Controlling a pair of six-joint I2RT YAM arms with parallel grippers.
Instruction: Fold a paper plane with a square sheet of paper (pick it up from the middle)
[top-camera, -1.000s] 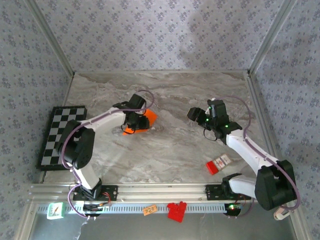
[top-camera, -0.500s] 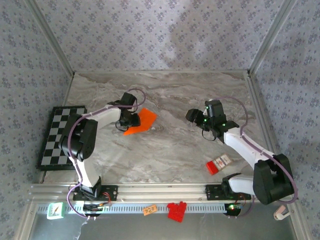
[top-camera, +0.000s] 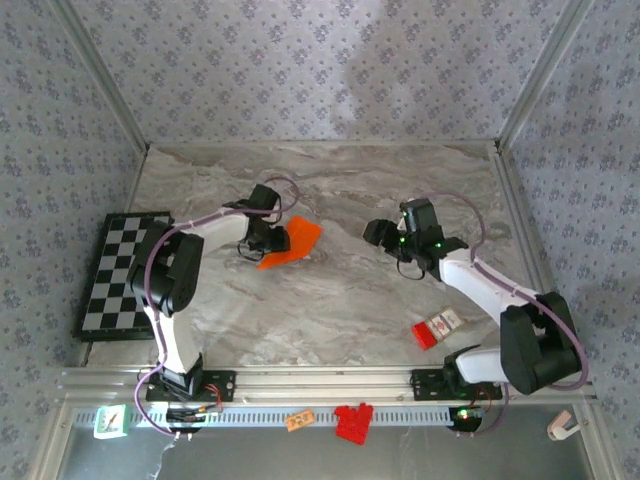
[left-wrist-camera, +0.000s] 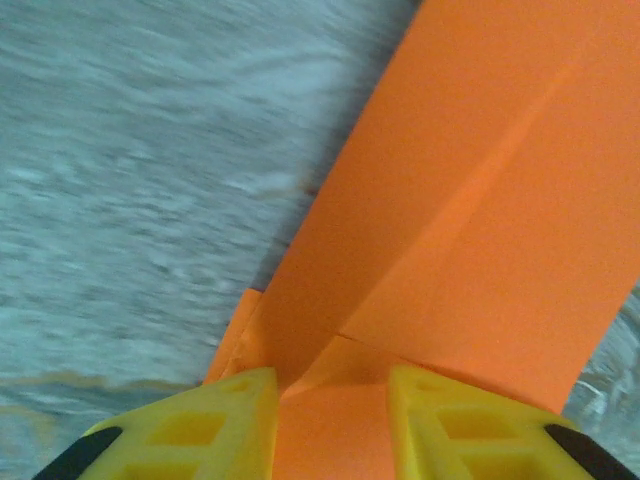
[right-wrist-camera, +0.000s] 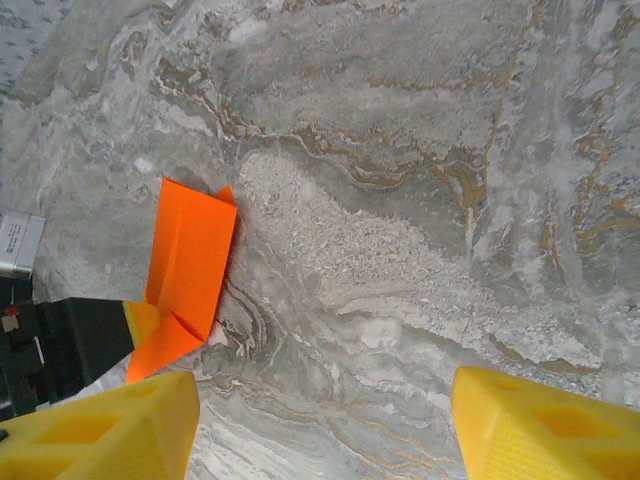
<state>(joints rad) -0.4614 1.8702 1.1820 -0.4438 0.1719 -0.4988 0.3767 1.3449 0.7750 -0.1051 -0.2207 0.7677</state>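
Observation:
The square sheet of paper, bright orange and folded into a narrow creased shape, lies left of the table's middle. My left gripper is at its left end. In the left wrist view the paper runs up from between the yellow fingers, and the left gripper is narrowed on that end. My right gripper hangs open over bare marble to the right. In the right wrist view the right gripper faces the paper, which lies ahead on the left.
A checkerboard lies at the table's left edge. A small red-and-white box sits at the near right, beside the right arm. A small orange tag and red blocks rest on the front rail. Patterned walls close in the sides and back.
The left gripper drew back to the paper's left end, and the paper shifted a little to the right. The right gripper moved left and slightly down, toward the paper.

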